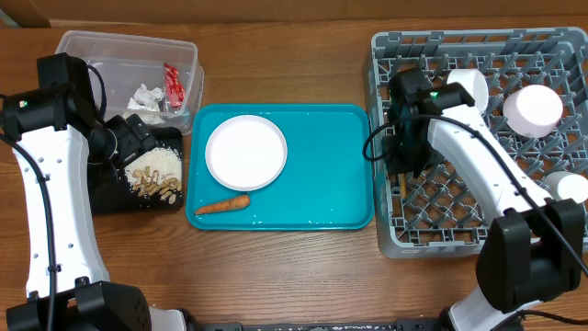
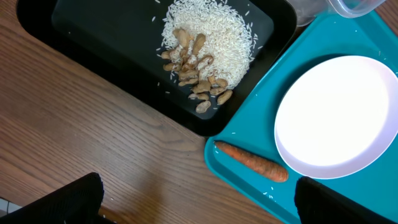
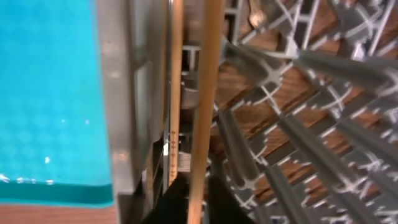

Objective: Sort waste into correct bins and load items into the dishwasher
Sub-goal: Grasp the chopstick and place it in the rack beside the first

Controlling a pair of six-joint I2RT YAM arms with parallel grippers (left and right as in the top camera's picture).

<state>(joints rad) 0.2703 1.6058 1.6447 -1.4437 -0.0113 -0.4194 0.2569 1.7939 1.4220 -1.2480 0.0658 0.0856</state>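
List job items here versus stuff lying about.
Job: orange carrot; white round bowl; pale rice with brown scraps; red snack wrapper; shallow black tray; clear plastic tub; grey pegged plastic dish rack; thin wooden chopsticks.
Lying about: teal plastic tray; brown wooden table.

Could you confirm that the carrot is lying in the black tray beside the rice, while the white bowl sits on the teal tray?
Not quite: the carrot lies on the teal tray, near the white bowl, not in the black tray with the rice. The overhead view shows it; the bowl is indeed on the teal tray.
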